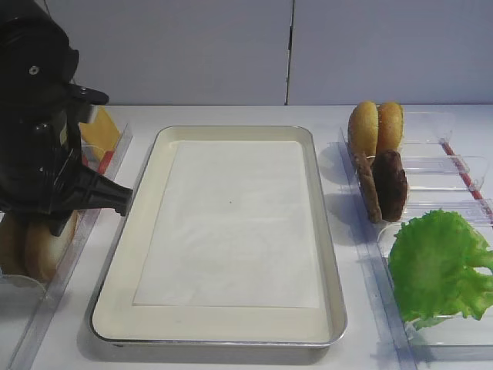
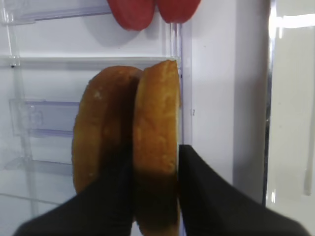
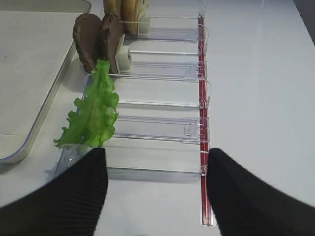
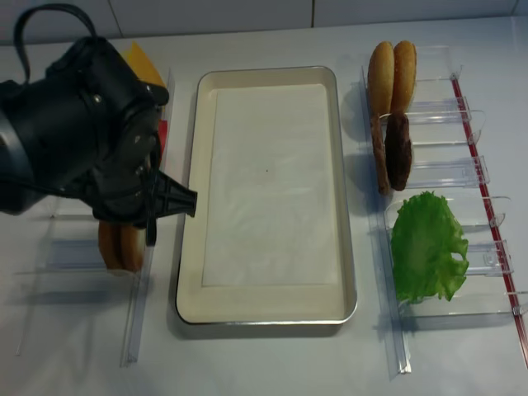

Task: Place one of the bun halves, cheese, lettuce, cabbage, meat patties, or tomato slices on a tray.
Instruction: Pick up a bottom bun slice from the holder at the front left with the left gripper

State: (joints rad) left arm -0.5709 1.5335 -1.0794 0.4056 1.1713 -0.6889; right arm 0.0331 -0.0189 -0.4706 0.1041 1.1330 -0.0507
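Observation:
Two golden-brown bun halves stand on edge side by side in a clear rack. My left gripper (image 2: pixel 156 162) is shut on the right bun half (image 2: pixel 155 118), with one finger between the two buns and the other on its outer face. The other bun half (image 2: pixel 101 123) leans against it. The cream tray (image 1: pixel 327 231), lined with white paper, lies in the middle with nothing on it. My right gripper (image 3: pixel 156 157) hangs open and holds nothing, near the rack end by the lettuce (image 3: pixel 96 108). Tomato slices (image 2: pixel 130 12) stand beyond the buns. Cheese (image 1: pixel 100 131) stands behind the left arm. No cabbage shows.
The right rack (image 4: pixel 462 173) holds two glossy bun halves (image 1: pixel 376 127), two meat patties (image 1: pixel 389 185) and the lettuce. The bulky black left arm (image 1: pixel 38 131) hangs over the left rack, close to the tray's left rim. A red strip (image 3: pixel 202 123) runs along the right rack.

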